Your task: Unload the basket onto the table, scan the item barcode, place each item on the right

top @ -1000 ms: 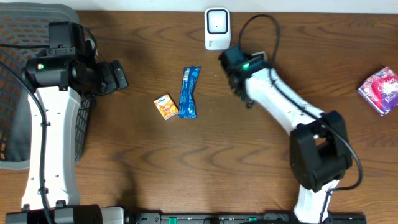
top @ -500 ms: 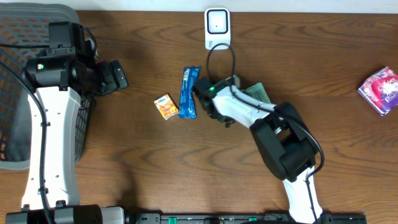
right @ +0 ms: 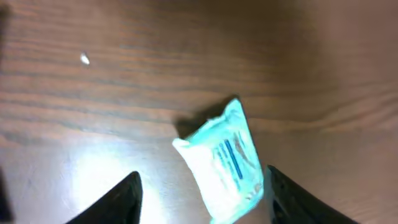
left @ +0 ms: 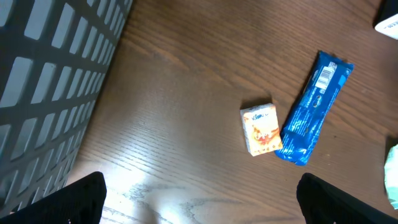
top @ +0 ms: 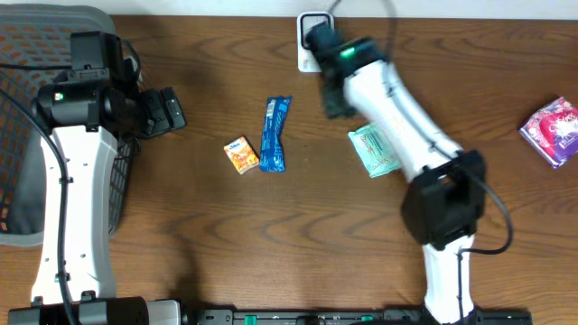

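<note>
Mint-green packet (top: 375,150), the item for scanning, lies flat on a brown wooden table (top: 298,235), a little right of the overhead frame's centre. Its long axis runs diagonally there, from upper left to lower right, and the right arm passes over its right edge. The right wrist view shows the packet between the two dark fingers of the right gripper (right: 202,175). The packet's upper end points to the top of that frame, tilted slightly left, and blue print runs along its length. The fingers stand apart and grip nothing, and the packet rests on the wood, touching neither finger.

A white scanner (top: 305,59) sits at the top centre of the overhead view. It is up and to the left of the packet and well apart from it, and the end of the right arm partly covers it.

The left gripper (top: 168,112) hovers at the upper left beside a grey mesh basket (top: 23,54), with its jaws spread wide and empty. A long blue wrapper (top: 275,134) lies nearly upright left of centre, with a small orange box (top: 241,154) just beside its lower end. A pink and purple packet (top: 553,129) lies at the right edge.
</note>
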Motion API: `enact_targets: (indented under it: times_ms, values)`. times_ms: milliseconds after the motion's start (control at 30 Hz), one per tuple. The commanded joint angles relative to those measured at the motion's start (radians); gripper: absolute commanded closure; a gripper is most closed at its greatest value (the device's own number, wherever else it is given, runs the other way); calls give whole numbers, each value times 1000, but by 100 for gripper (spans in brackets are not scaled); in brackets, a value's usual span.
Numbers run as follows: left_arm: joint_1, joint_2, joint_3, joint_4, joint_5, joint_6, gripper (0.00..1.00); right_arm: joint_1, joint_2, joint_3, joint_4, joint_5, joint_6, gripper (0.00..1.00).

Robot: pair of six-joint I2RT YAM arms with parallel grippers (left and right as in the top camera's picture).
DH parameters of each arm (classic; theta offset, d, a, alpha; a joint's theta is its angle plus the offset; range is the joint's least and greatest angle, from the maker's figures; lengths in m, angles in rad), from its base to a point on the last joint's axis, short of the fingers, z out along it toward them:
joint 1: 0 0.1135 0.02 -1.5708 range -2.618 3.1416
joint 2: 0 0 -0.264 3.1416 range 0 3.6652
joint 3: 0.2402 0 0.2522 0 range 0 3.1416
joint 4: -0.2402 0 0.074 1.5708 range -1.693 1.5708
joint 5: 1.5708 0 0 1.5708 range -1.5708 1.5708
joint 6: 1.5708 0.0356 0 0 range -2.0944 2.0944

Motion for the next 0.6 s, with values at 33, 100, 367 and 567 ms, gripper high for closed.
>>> enact_targets:
  times_ms: [33,100,367,567]
  values:
    - [3,0,2,-3,-9,5,2,-180,10,-11,-60,-443,-326,43]
    - [3,0,1,-3,-9,5,2,-253,13,-51,-63,-563,-410,43]
    - [3,0,1,-3,-9,5,2,-446,13,-297,83,-813,-526,43]
    - [3,0,1,-3,-9,6,2,-475,14,-455,205,-900,-579,35]
